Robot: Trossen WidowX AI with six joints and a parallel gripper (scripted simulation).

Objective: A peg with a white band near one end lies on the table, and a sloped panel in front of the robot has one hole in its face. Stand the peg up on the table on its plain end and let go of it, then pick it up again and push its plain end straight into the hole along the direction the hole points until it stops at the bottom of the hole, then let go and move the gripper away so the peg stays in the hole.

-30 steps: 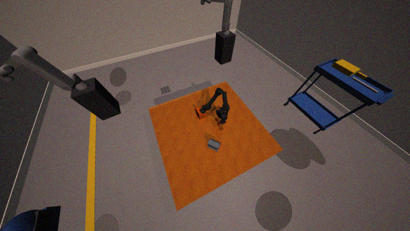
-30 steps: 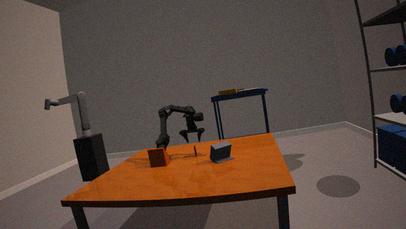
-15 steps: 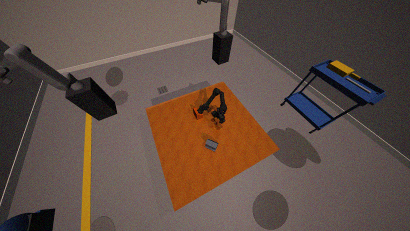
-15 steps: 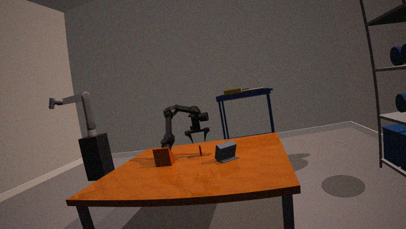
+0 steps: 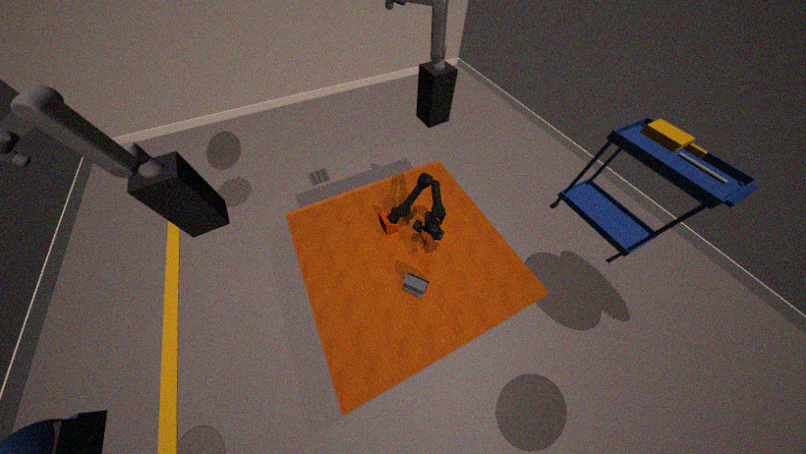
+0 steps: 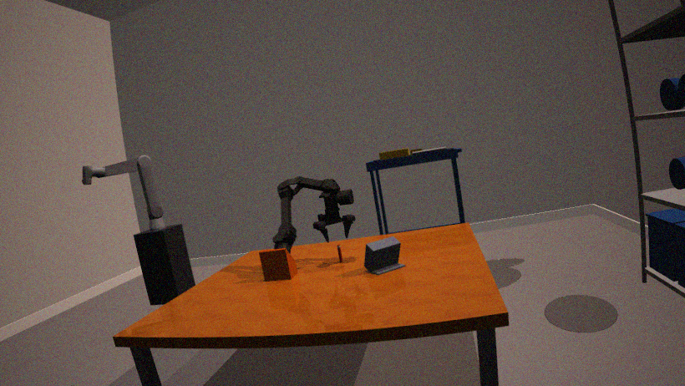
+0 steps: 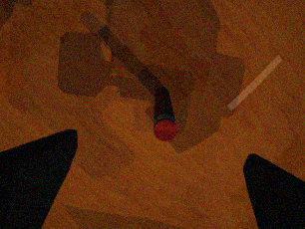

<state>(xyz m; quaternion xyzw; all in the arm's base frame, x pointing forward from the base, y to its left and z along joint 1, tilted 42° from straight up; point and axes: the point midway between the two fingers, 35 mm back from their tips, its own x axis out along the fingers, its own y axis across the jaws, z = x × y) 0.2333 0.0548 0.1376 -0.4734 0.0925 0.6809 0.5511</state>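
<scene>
Because the peg point(image 6: 339, 254) point(image 7: 164, 112) stands unsupported on the table point(image 6: 306, 307) point(image 7: 199, 199) below the spread, empty gripper point(image 5: 427, 239) point(image 6: 338, 239) point(image 7: 165, 153), an off-centre descent risks a fingertip toppling it. The peg appears slim and dark, with a red top end and a thin pale band beneath.

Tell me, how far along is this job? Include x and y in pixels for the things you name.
The peg point(image 6: 339, 253) point(image 7: 165, 130) already stands upright on the table point(image 6: 306, 307), released. The tool point(image 6: 337, 239), wide open, hangs above it, probably lining up to grab it. Left: regrasping, pushing it into the hole, letting go, backing away.
</scene>
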